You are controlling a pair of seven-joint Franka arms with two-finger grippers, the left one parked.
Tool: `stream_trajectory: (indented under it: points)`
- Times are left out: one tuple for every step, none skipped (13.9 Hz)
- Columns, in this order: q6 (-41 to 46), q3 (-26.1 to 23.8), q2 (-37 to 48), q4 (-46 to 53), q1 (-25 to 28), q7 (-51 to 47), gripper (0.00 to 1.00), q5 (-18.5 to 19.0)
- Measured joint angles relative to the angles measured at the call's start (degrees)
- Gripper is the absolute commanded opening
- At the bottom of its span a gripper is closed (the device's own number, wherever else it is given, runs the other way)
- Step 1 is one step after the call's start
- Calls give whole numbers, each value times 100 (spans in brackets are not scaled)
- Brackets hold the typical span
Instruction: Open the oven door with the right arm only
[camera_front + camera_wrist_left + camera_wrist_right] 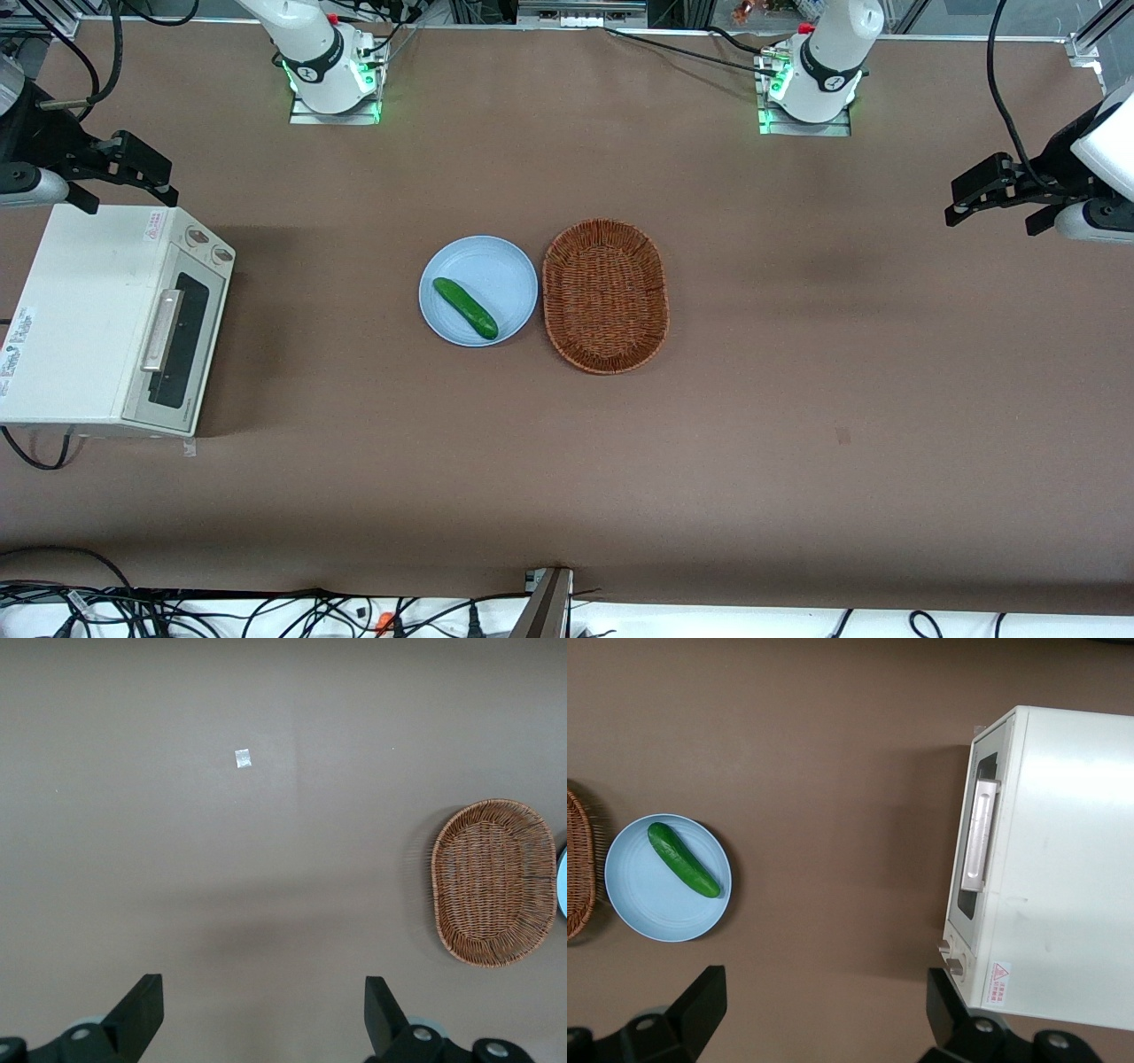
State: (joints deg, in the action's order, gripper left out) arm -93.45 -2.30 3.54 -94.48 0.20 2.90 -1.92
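The cream-white toaster oven (80,310) stands at the working arm's end of the table. Its oven door (173,350) is shut, with a dark glass window and a long silver bar handle (161,330); two knobs (208,244) sit beside the door. The right wrist view shows the door (963,877), handle (979,837) and oven top (1063,859) from above. My right gripper (128,182) hangs in the air just farther from the front camera than the oven's knob end. It is open and empty (824,1010), and touches nothing.
A light blue plate (509,275) holding a green cucumber (465,307) lies mid-table, with an oval wicker basket (605,295) beside it. Both lie in front of the oven door with bare brown table between. A cable runs from the oven's near corner.
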Motion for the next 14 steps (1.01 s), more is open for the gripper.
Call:
stream_trajectory:
  points:
    - [6, 0, 0, 0, 0, 4, 100, 0]
    - [15, 0, 0, 0, 0, 6, 100, 0]
    - [23, 0, 0, 0, 0, 7, 100, 0]
    - [28, 0, 0, 0, 0, 9, 100, 0]
    - [31, 0, 0, 0, 0, 11, 100, 0]
    - [35, 0, 0, 0, 0, 12, 100, 0]
    - [39, 0, 0, 0, 0, 21, 100, 0]
    - [42, 0, 0, 0, 0, 48, 100, 0]
    - [46, 0, -1, -2, 0, 83, 100, 0]
    - [50, 0, -4, -9, 0, 122, 100, 0]
    - [53, 0, -10, -19, 0, 149, 100, 0]
    - [54, 0, -18, -40, 0, 157, 98, 1]
    - [51, 0, -28, -84, 0, 158, 95, 3]
    - [29, 0, -57, -146, -1, 158, 91, 17]
